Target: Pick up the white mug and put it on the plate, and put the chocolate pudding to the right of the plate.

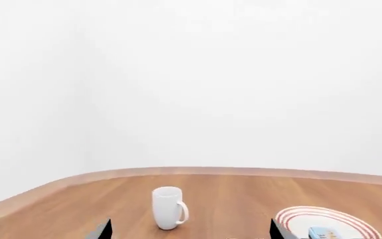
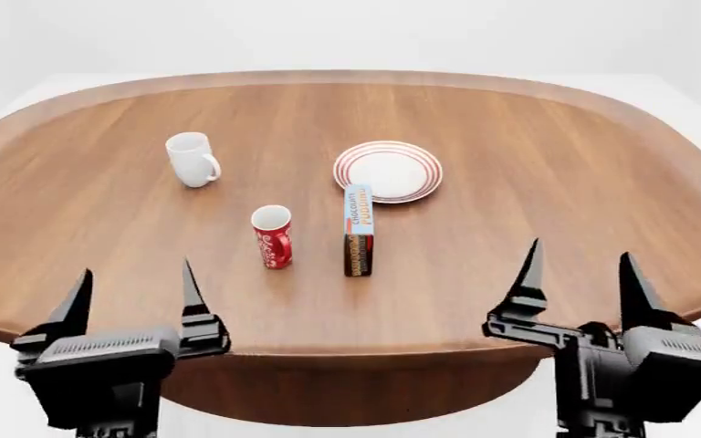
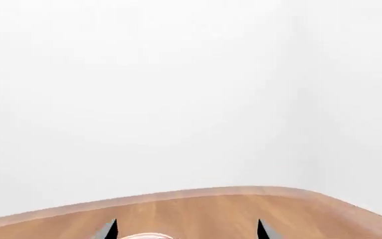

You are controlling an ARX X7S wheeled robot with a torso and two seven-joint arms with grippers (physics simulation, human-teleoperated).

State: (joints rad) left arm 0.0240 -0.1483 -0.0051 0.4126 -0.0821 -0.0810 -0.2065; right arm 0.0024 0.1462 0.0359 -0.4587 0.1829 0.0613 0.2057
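Observation:
The white mug stands upright on the far left of the wooden table, handle turned toward the plate. The red-ringed plate lies at the centre and carries nothing. The chocolate pudding is a box standing just in front of the plate, its far end touching the rim. My left gripper hovers open at the near left edge, well short of the mug. My right gripper hangs open at the near right edge, empty.
A red mug with white print stands upright to the left of the pudding box. The table is a rounded oval with a raised lip; white walls and floor lie beyond it.

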